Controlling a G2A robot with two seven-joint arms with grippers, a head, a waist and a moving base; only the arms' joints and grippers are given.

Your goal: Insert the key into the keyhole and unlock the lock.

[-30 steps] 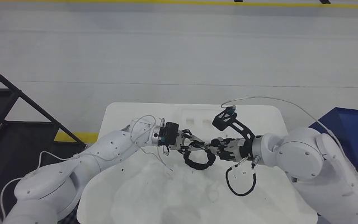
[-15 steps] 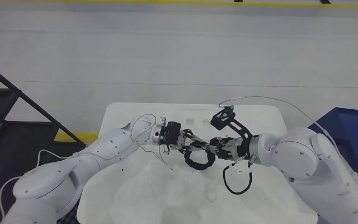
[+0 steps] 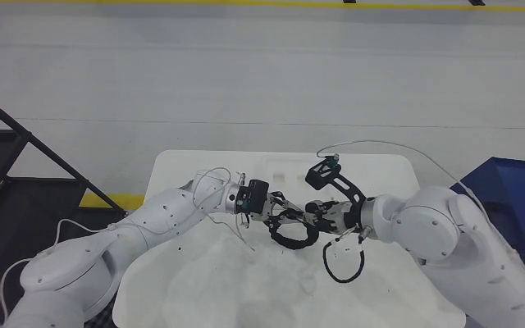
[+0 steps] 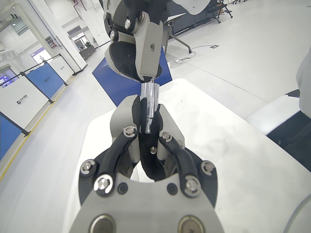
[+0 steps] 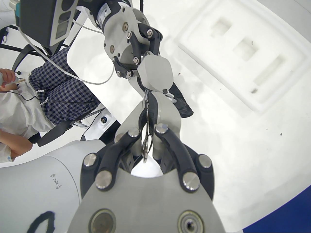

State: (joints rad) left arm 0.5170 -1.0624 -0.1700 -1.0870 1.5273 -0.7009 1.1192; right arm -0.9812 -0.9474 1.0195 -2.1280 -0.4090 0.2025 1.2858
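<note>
My left gripper [image 4: 145, 107] is shut on the lock [image 4: 150, 98], a short chrome cylinder with a black cable loop [image 3: 292, 235] hanging from it above the white table [image 3: 205, 287]. My right gripper [image 5: 148, 104] is shut on the flat metal key [image 5: 146, 132], held edge-on between its fingers. In the top view the two grippers meet tip to tip at mid-table, left gripper [image 3: 279, 216] facing right gripper [image 3: 312, 218]. In the left wrist view the right gripper [image 4: 145, 78] touches the cylinder's end. The key's tip is hidden there.
A white foam tray [image 5: 243, 56] with several rectangular recesses lies on the far side of the table, also in the top view [image 3: 287, 174]. A second black cable loop [image 3: 343, 264] hangs under the right arm. A blue bin [image 3: 502, 176] stands off the table's right edge.
The two grippers have drawn a little closer together; the right arm has shifted slightly left and its hanging loop with it. Both stay shut on their objects.
</note>
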